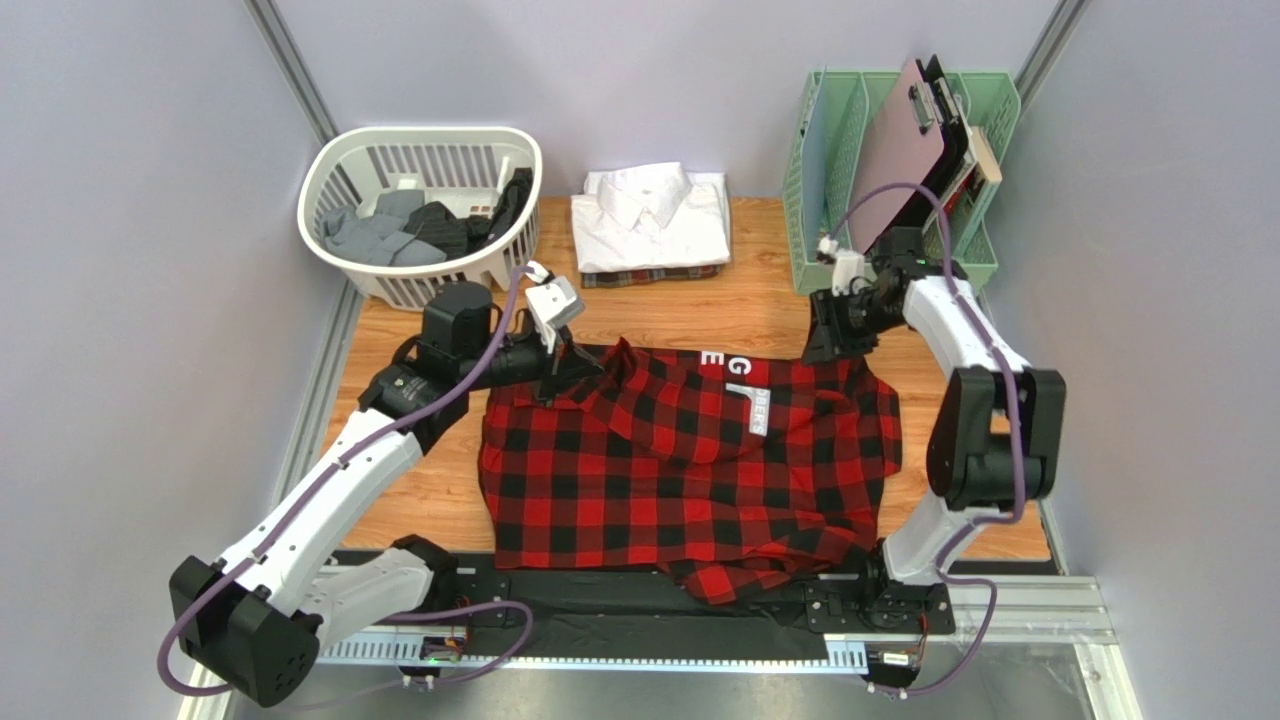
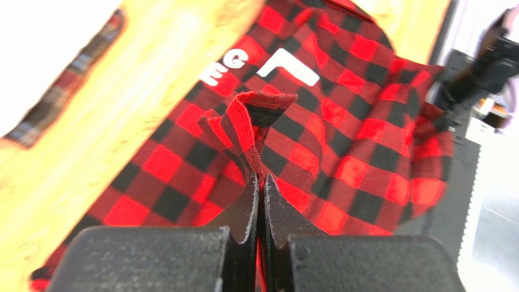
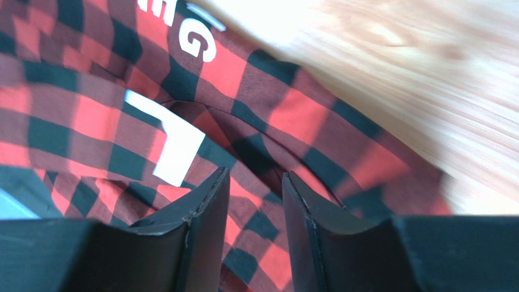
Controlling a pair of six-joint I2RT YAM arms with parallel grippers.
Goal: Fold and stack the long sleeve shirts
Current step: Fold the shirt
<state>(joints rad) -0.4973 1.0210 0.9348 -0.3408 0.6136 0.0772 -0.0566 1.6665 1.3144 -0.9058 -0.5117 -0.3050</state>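
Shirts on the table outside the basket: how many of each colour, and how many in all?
red-and-black checked shirt: 1
white shirt: 1
dark plaid shirt, under the white one: 1
Total: 3
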